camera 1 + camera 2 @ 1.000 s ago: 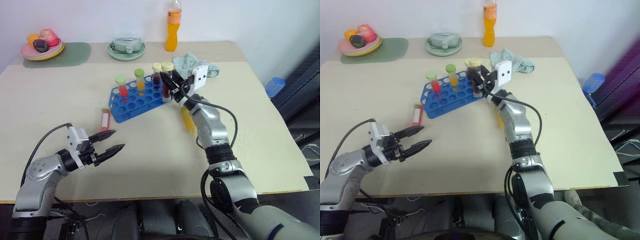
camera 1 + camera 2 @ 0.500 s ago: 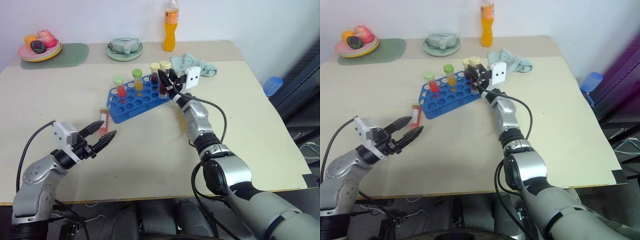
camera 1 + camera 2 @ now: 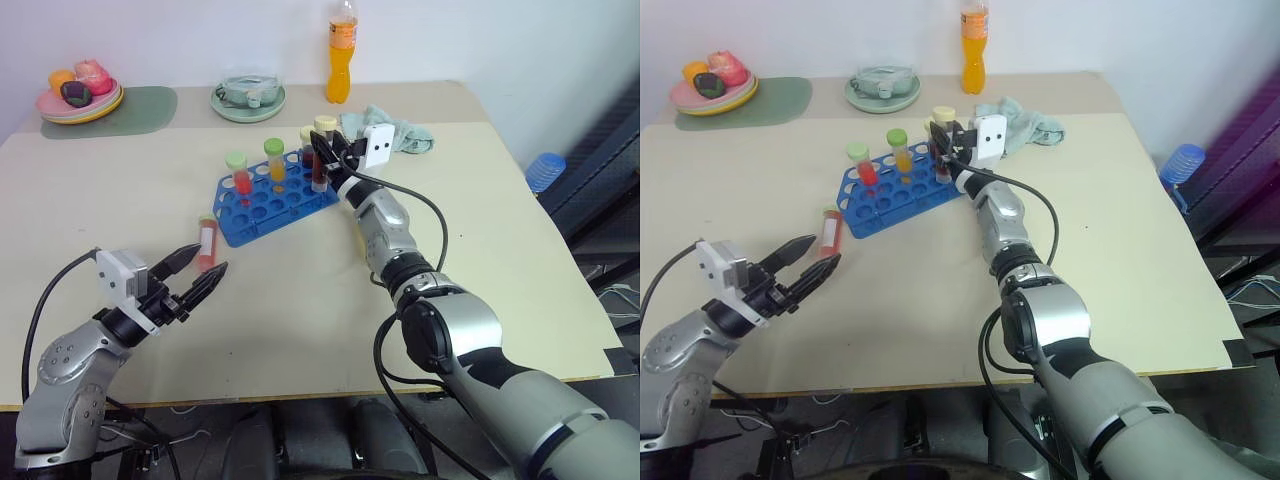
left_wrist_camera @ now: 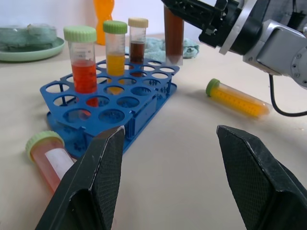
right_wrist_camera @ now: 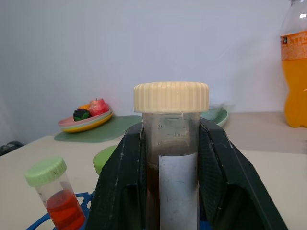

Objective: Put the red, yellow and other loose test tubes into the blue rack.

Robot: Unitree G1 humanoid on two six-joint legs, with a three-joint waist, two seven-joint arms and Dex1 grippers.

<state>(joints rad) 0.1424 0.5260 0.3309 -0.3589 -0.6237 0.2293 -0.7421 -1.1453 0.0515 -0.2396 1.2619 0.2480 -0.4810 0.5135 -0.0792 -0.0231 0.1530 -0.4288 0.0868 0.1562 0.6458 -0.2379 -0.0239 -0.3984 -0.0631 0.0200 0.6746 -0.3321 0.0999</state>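
On the counter (image 3: 500,300), the rack (image 3: 275,202) is set near the centre, with three tubes stood in it, one tube (image 3: 207,240) laid at its 8 o'clock, another tube (image 4: 237,97) laid at its 4 o'clock, and a bottle (image 3: 342,50) stood behind at 1 o'clock.

Head stereo pair high, looking down over table (image 3: 300,330), left wrist view low, facing blue rack (image 4: 120,96) at twelve o'clock, right wrist view close, sharing rack.
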